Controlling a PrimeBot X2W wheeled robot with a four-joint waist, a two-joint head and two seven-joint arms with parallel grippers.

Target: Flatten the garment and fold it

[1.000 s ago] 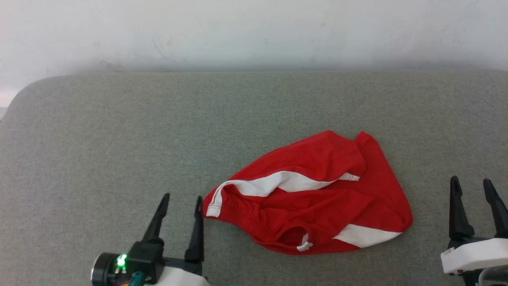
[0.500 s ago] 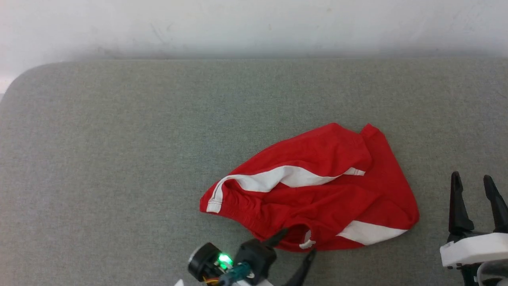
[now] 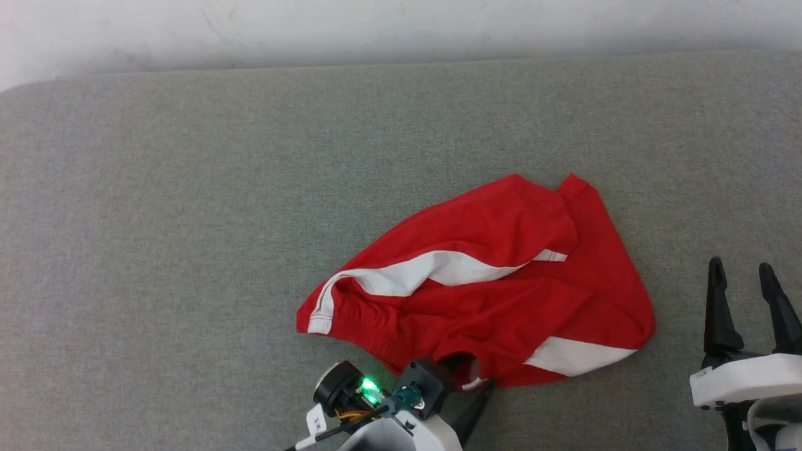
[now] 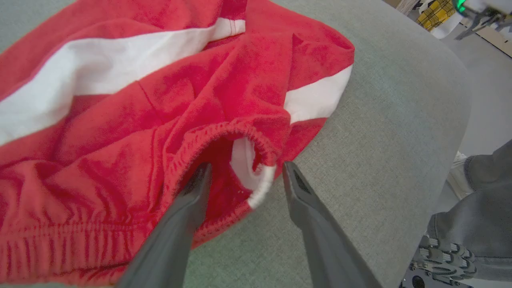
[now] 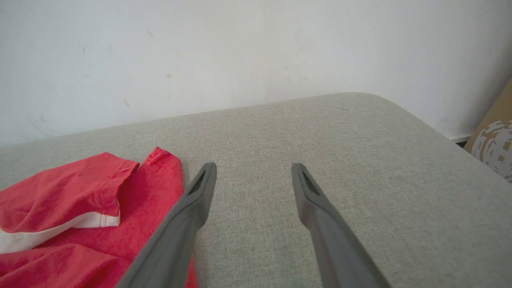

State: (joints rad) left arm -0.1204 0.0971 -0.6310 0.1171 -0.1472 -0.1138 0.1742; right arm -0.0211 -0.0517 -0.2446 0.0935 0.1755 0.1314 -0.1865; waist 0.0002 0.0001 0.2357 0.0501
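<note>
The garment (image 3: 495, 300), red shorts with white side stripes, lies crumpled on the grey padded surface (image 3: 188, 219), right of centre. My left gripper (image 3: 471, 374) is at its near edge, open. In the left wrist view the left gripper (image 4: 246, 168) straddles the gathered waistband fold (image 4: 240, 132) and a white tab. One finger (image 4: 188, 208) rests on the red fabric, the other (image 4: 308, 208) lies on the bare surface. My right gripper (image 3: 745, 294) stands open, right of the shorts and apart from them. The right wrist view has the right gripper (image 5: 254, 166) over bare surface, the garment (image 5: 80, 200) to its left.
A white wall (image 3: 401, 25) runs behind the surface. The surface's rounded right edge (image 4: 460, 80) drops to the floor, where a person's leg in grey trousers (image 4: 472, 224) stands close by. A cardboard box (image 5: 496, 136) sits past the far right corner.
My left gripper has swung right from the shorts' left hem corner to their near waistband edge and now straddles it. The head camera has tilted down. The right gripper has stayed put.
</note>
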